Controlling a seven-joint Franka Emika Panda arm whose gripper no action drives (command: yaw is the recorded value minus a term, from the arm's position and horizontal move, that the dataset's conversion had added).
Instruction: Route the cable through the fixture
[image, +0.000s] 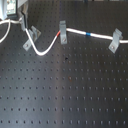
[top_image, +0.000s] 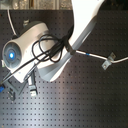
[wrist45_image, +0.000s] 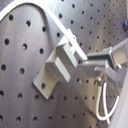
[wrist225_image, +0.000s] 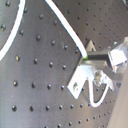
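The arm (top_image: 75, 37) is seen best in the second exterior view: smooth white shells with rounded joints and a broad, tapering white link. One rounded joint cap (top_image: 11, 52) carries a glowing blue ring light. Black cables (top_image: 47, 47) loop across the white housing in several loose strands and are tied to it by a dark strap. Below the joint sits a dark grey block with a small blue part at its edge. In both wrist views the gripper (wrist45_image: 107, 62) shows as dull grey metal bars with square edges, with a round screw (wrist225_image: 98, 76) beside them.
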